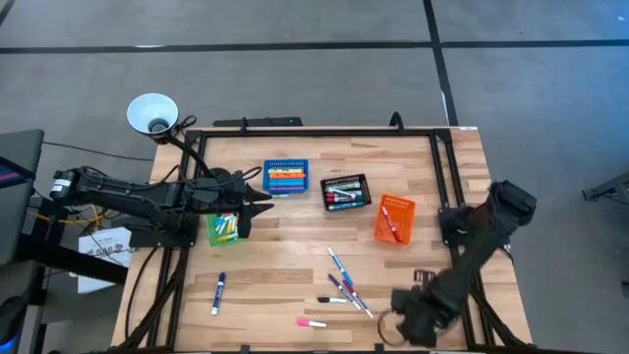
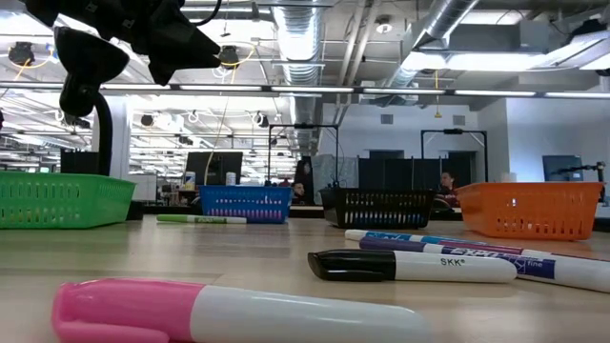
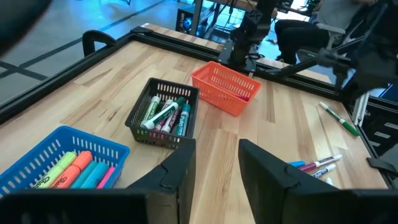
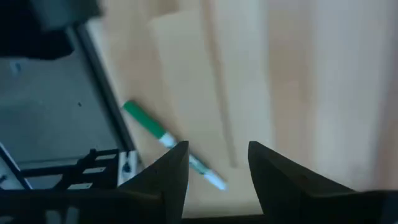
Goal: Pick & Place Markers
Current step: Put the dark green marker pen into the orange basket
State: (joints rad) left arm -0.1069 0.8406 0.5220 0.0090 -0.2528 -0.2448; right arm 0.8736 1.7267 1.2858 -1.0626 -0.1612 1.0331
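- Right claw [image 4: 214, 163] parted, empty, above green marker [image 4: 168, 140] at counter's [image 1: 295, 221] five o'clock.
- Left claw [image 3: 214, 162] parted, empty.
- Marker likely light, stiff, rolls; grip mid-barrel.

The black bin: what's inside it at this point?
The black bin holds several markers lying side by side, white barrels with green, red and teal-blue caps showing. Any markers lower in the pile are covered by the top ones and the mesh walls, so no exact count is possible.
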